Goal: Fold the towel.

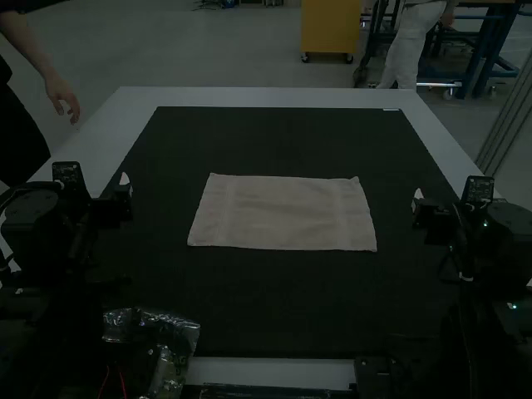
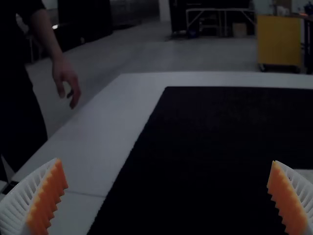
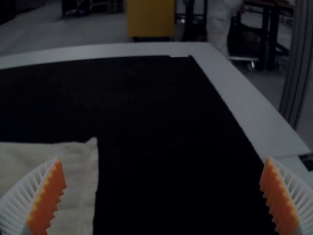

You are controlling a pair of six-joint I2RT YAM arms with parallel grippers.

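Towel [image 1: 283,213] lying flat mid-way across the dark mat [image 1: 291,307] | left hand [image 2: 167,160] spread wide, empty | right hand [image 3: 163,158] likewise (a matched pair) | no fold visible; seemingly the whole job remains, first grasp included

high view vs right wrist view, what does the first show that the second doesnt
High view: all four corners of the towel, spread flat, plus the left arm and some crinkled clear plastic.
Right wrist view: orange pads of the right gripper, facing each other, wide apart.
Both: the towel's far right corner, the dark mat and the white table.
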